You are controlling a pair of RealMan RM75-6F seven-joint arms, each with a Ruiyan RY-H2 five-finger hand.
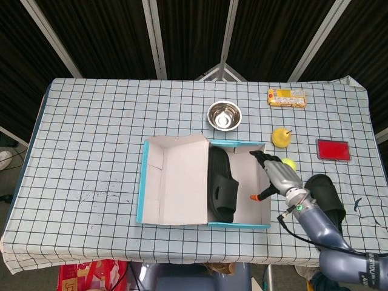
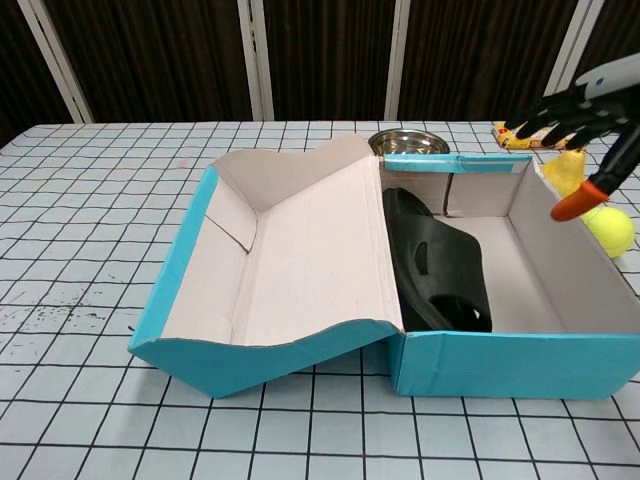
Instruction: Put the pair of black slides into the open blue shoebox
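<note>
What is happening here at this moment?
The robot is packing black slides into the blue shoebox. One slide already lies inside, against the left wall. The right hand is empty and raised over the box's right edge. The second slide lies on the table to the right.

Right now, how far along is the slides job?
Half done, by the look of it. One slide already lies in the box, against its left side. The right hand is empty with fingers spread, over the box's right edge. The left hand isn't in view. Left: the second slide on the table to the right of the box, not yet picked up.
</note>
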